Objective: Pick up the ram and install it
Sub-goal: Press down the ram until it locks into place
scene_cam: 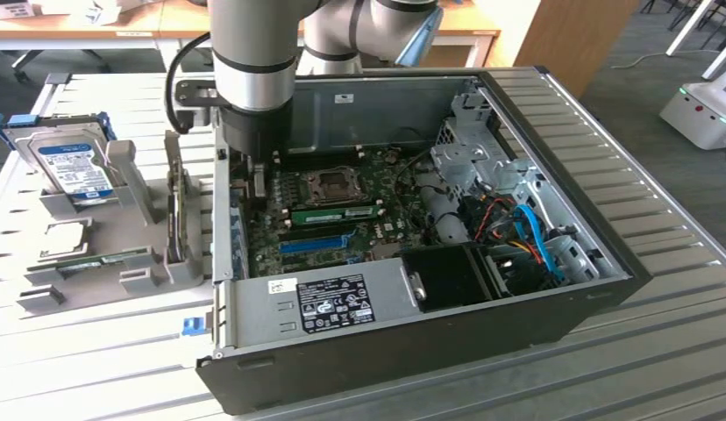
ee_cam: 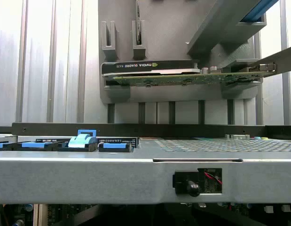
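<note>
Your jaws are clenched and carry nothing, low over the computer case (scene_cam: 457,298) by its rear wall. The ram (scene_cam: 336,213) lies on the board inside the case, beside the blue slot (scene_cam: 315,243); line up squarely over it and press evenly. The exterior view shows that stick and the hard drive (scene_cam: 73,167) on the tabletop (scene_cam: 667,263); the wrist view shows a graphics card (ee_cam: 183,73) in its holder beyond the case edge.
</note>
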Tool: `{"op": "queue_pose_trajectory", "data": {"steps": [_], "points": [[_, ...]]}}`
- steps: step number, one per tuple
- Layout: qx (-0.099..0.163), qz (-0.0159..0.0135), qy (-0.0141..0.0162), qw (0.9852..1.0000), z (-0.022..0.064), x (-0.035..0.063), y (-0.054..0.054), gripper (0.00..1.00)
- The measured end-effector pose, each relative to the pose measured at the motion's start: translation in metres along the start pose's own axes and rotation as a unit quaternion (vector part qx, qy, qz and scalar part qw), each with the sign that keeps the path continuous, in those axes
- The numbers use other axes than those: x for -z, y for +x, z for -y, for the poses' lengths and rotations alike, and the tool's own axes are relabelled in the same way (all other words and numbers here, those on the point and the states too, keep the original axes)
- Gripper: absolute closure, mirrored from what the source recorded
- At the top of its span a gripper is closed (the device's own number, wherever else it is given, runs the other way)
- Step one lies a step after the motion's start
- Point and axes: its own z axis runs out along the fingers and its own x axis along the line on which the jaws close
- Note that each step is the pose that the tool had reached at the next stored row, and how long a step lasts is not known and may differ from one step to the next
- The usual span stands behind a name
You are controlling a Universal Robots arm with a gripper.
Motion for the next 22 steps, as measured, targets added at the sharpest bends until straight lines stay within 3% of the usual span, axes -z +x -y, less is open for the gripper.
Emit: {"op": "queue_pose_trajectory", "data": {"steps": [22], "points": [[0.000, 0.0004, 0.0000, 1.0000, 0.0015, 0.0001, -0.0001, 0.89]]}}
